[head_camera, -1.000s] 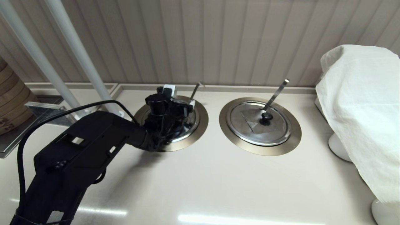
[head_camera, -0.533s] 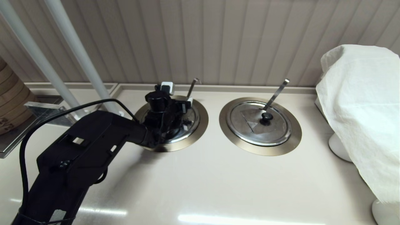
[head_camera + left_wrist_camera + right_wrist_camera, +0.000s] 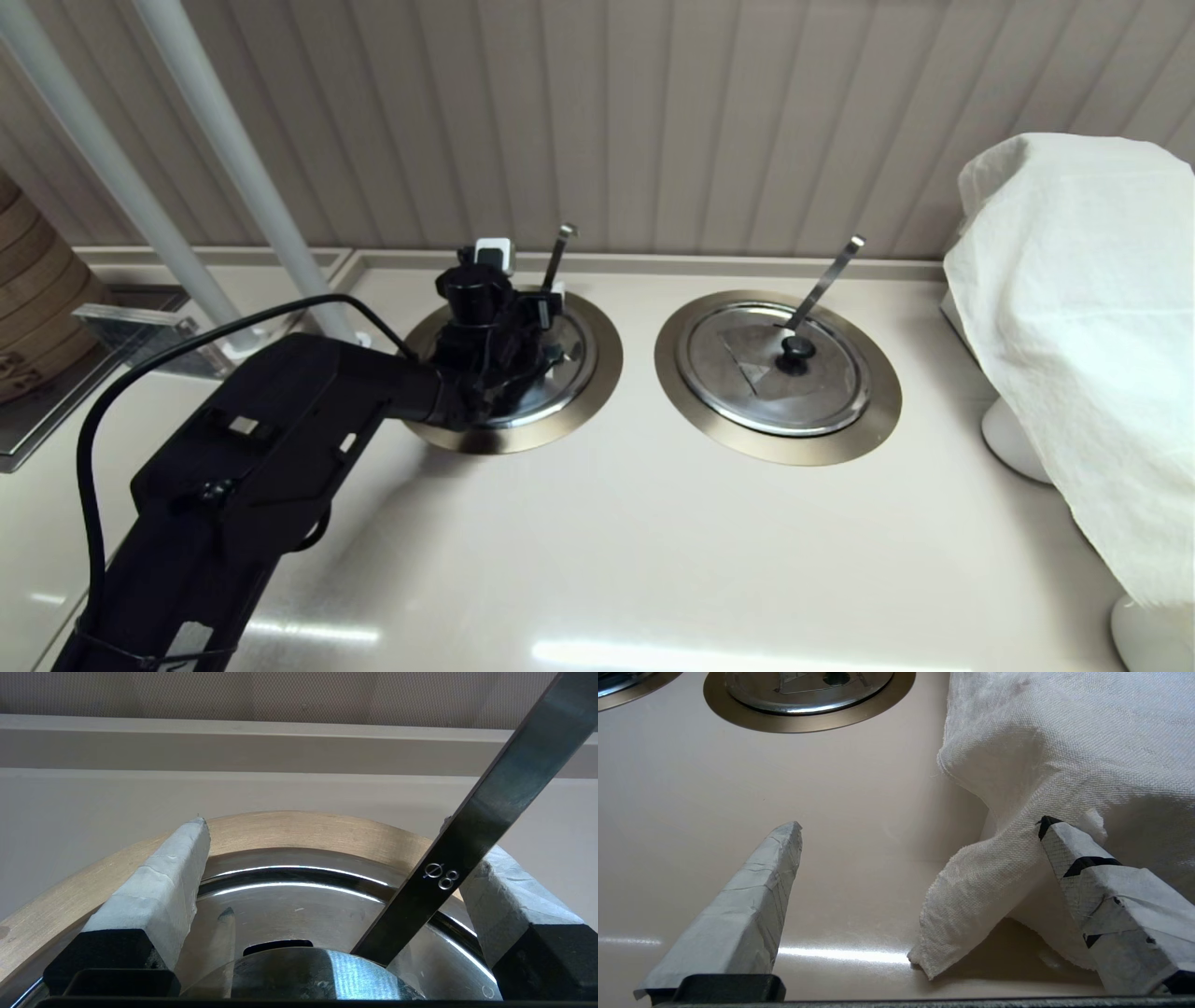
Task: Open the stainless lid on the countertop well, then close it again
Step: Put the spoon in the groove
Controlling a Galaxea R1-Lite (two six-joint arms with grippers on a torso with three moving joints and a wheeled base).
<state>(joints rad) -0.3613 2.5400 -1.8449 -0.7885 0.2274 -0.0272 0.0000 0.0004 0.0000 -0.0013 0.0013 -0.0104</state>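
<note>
While a pale countertop fills most of the head view, a white cloth drapes over something at its right edge. Two round wells are sunk side by side near the back wall. On the left one, the countertop well shows its bronze-grey flange ring, and the stainless lid sits in it, mostly hidden beneath the black left arm. That arm reaches in from the lower left, and the left gripper hangs low over the lid. In the left wrist view its taped fingers are spread wide apart, one on each side of the lid's centre, holding nothing. A flat steel utensil handle rises between them, close against the far finger. The twin lid lies flat in the right-hand ring with a slanted handle. In its wrist view the right gripper hovers near the cloth, fingers apart and empty.
</note>
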